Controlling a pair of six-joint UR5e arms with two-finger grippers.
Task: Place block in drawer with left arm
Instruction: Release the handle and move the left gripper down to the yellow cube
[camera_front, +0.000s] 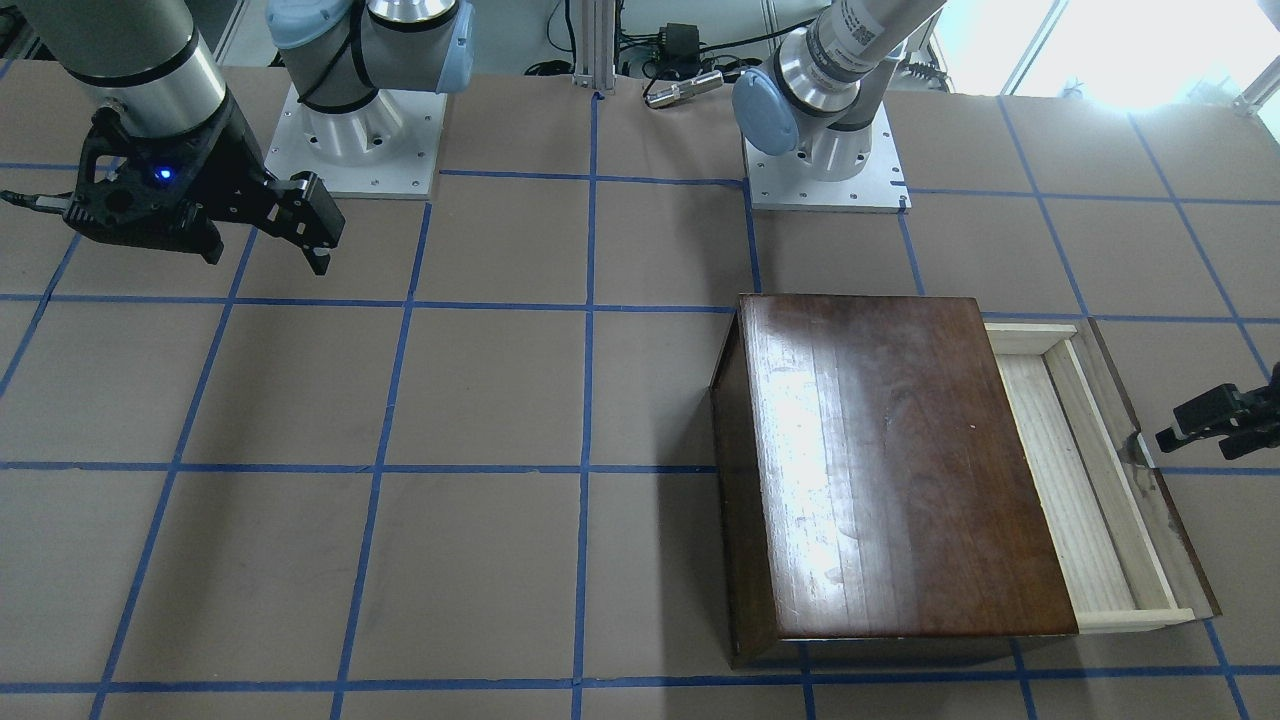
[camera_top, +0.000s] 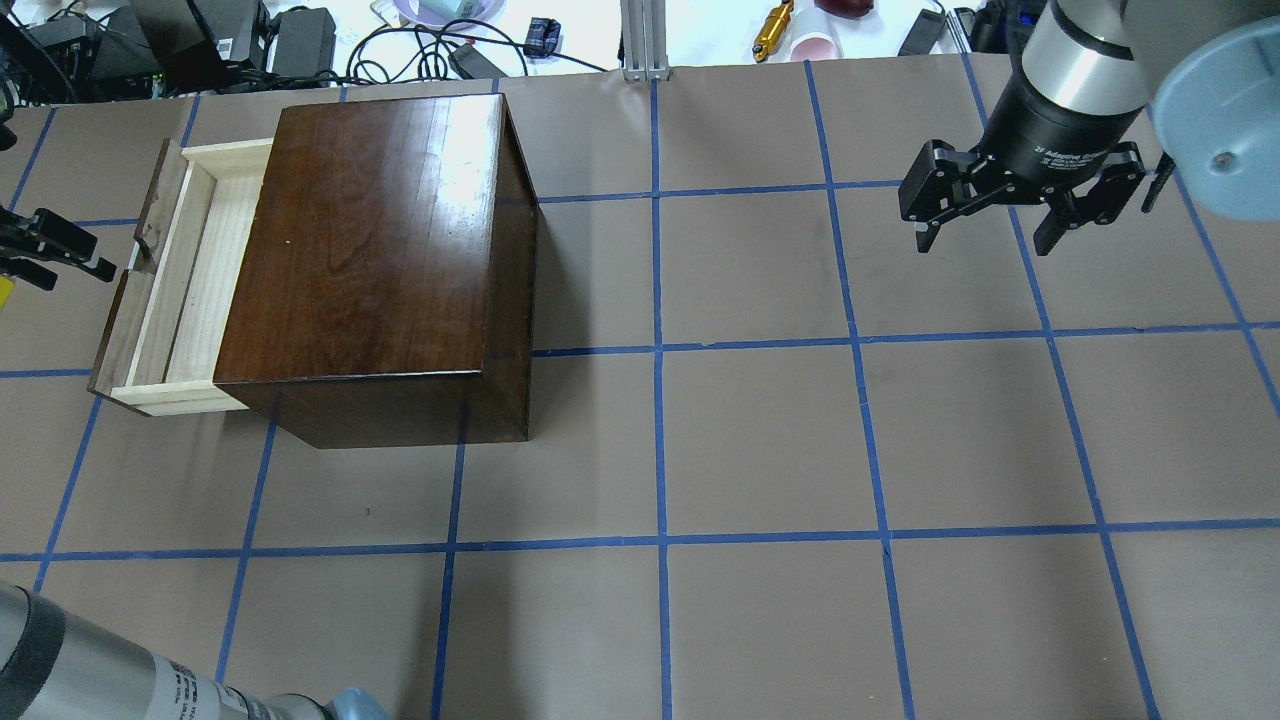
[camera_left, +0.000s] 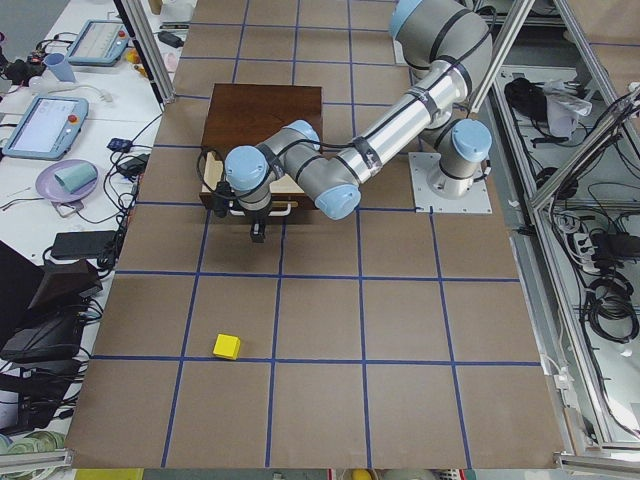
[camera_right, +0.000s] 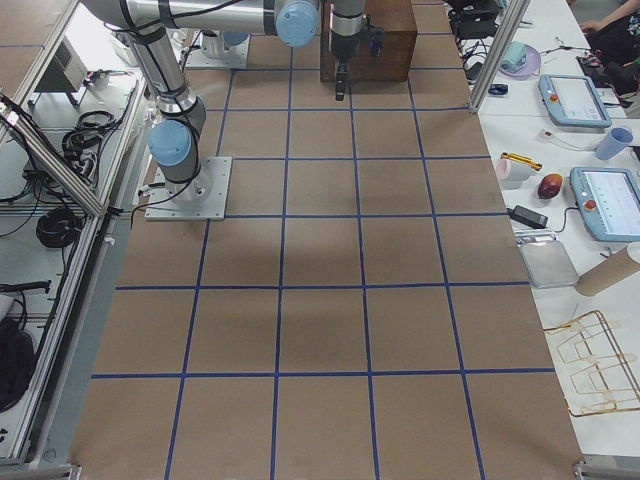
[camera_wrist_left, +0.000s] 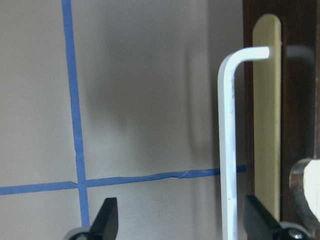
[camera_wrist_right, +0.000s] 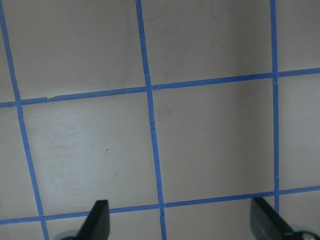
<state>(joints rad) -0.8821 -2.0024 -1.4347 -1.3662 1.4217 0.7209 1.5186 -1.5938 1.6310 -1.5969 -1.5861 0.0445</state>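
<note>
The drawer (camera_top: 195, 290) stood open, while the block (camera_left: 227, 346) lay ungrasped on the desk (camera_left: 400, 330), well apart from the spread, empty left fingers (camera_wrist_left: 106, 217).

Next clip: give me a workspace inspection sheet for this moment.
surface: brown paper table with blue tape grid.
job's things: block lies on the table, far from the drawer, which is pulled partly out of the dark box; nothing shows in it.
clutter: nothing seen.
grippers: left gripper open by the drawer's white handle; right gripper open, above bare table.
cables: black leads beyond the table's far edge.
surroundings: teach pendants beside the table.
</note>
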